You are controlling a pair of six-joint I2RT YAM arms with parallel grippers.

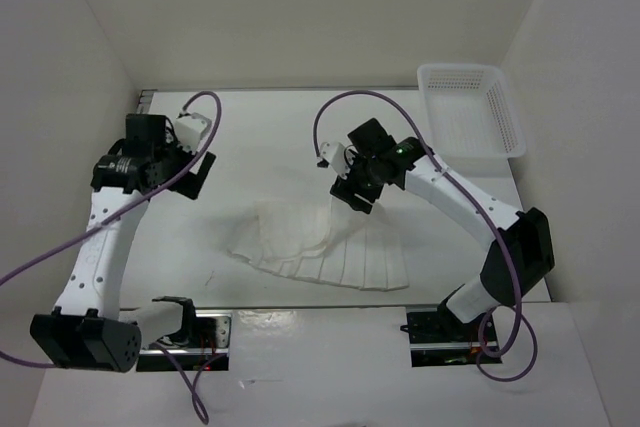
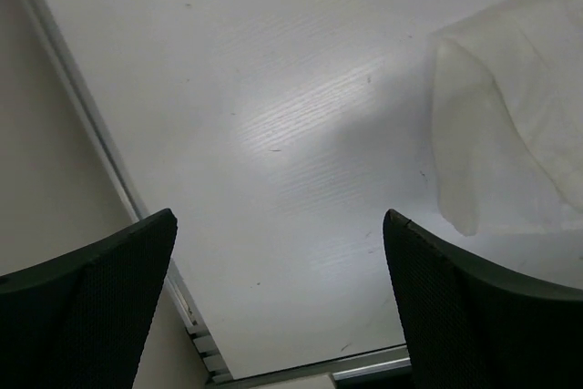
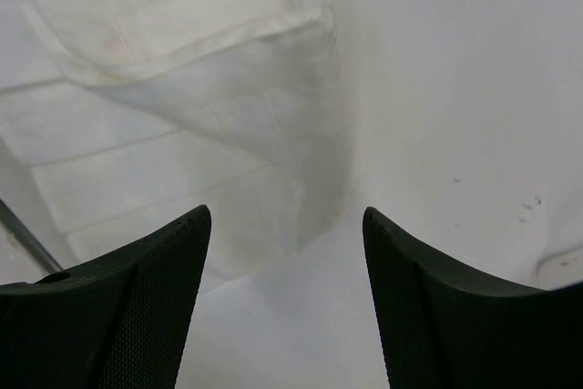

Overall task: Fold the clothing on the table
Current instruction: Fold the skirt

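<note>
I'm holding my left pincer (image 2: 278, 225) wide apart. Nothing is sitting between the fingers (image 2: 100, 298), only bare table (image 2: 273, 88) under the gap. It's hanging over the left side of the table, close to the grey rail (image 2: 91, 134) and well apart from the clothing (image 1: 330, 252). In the left wrist view one edge of the clothing is peeking in at the upper right, lying flat and not touching my fingers.

I'm holding my right pincer (image 3: 285, 216) open too, with the gap looking a bit narrower than the left's, and it's gripping nothing. It's hovering over the far edge of the clothing, around the middle of the table. In the right wrist view a folded flap is lying below the gap. Its corner is pointing right, more layered cloth is showing to the left, and bare table is showing to the right. The fingertips aren't touching the cloth; they are well above it.

The clothing is lying on the table between my two arms, toward the near edge. It's fanning out with pleat lines running lengthwise, and a smoother flap is lying over its far left part.

A white perforated basket (image 1: 470, 112) is sitting at the far right corner, well apart from the clothing. Purple cables (image 1: 200, 99) are looping off both wrists.
</note>
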